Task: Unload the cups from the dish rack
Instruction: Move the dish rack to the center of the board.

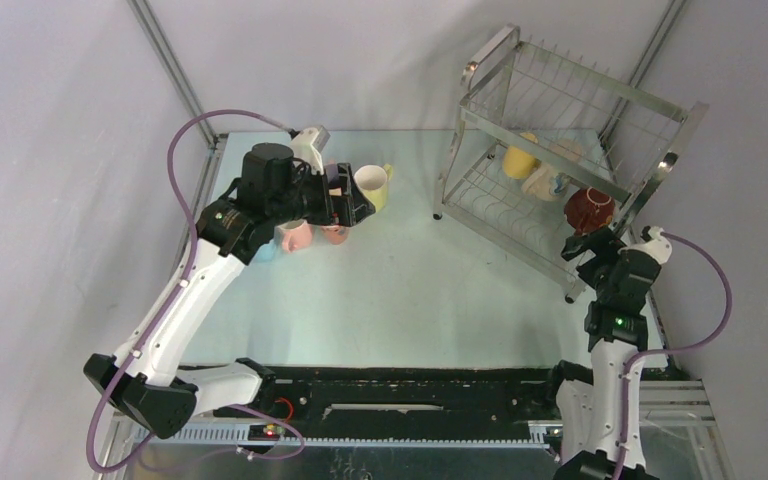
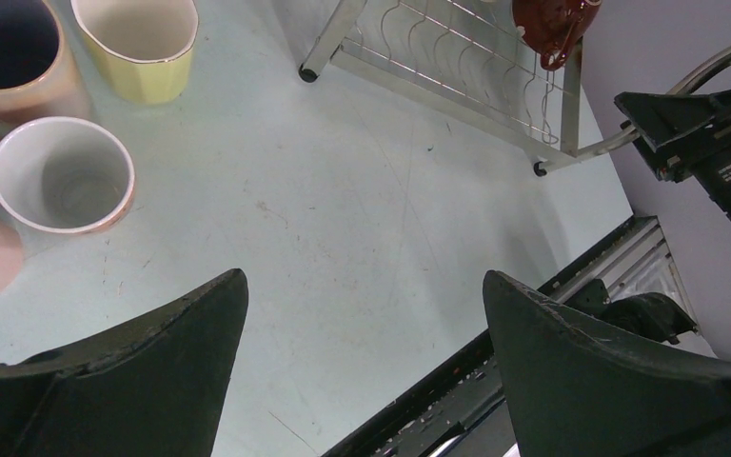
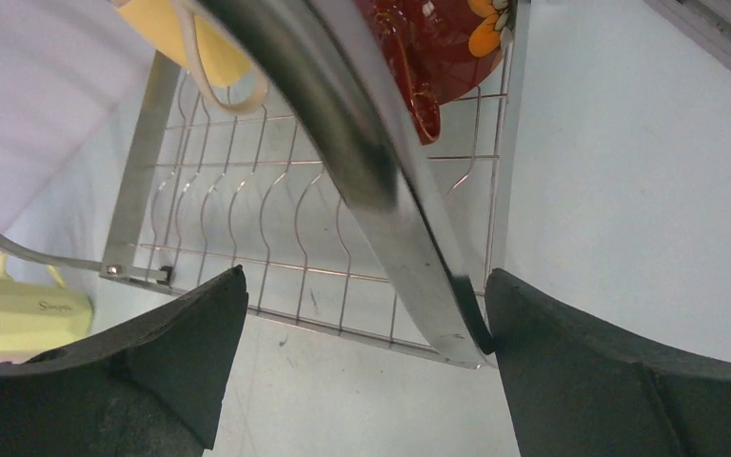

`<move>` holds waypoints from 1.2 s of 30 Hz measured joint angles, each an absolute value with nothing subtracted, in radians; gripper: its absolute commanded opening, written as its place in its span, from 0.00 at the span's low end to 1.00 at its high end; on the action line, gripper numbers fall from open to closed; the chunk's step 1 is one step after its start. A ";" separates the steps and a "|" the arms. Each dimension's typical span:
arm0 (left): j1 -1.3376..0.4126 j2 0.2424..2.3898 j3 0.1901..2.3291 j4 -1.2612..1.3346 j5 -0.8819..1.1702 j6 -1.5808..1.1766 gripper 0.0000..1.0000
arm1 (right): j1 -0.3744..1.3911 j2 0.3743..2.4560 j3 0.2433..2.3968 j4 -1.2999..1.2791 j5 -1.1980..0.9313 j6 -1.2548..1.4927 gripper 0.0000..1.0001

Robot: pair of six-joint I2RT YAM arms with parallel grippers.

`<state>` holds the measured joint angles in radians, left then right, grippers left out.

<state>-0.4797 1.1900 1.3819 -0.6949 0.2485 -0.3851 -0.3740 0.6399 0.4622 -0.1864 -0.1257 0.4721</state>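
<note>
While the left pincer (image 2: 364, 286) hangs spread and empty above the unloaded cups (image 2: 62, 176) on the worktop (image 1: 410, 290), the right pincer (image 3: 362, 286), also spread, sits at the near end of the dish rack (image 1: 580, 88), just beside a dark red mug (image 1: 588, 208). Fetching that mug looks like the step in hand. Next the right pincer must clear the chrome bar (image 3: 371, 162), which shows between its fingers only in the right wrist view. Both the overhead view and the right wrist view show a yellow mug (image 1: 518, 160) inside the rack.

Chrome dish rack (image 1: 454, 150), dark red flowered mug (image 1: 588, 208), yellow mug (image 1: 520, 160)
</note>
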 measured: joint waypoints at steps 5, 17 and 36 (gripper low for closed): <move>-0.479 1.190 1.382 -0.689 0.249 -0.392 1.00 | -0.266 0.630 0.461 -0.194 -0.034 0.442 1.00; -0.480 1.188 1.369 -0.673 0.249 -0.393 1.00 | 0.154 0.552 0.399 -0.163 0.099 0.514 1.00; -0.480 1.167 1.354 -0.668 0.248 -0.396 1.00 | 0.728 0.913 0.393 0.209 0.399 0.635 1.00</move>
<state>-0.4797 1.1671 1.3540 -0.6678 0.2481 -0.3958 0.7284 0.9127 0.3931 0.2089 0.3988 0.6346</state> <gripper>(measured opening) 0.996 0.998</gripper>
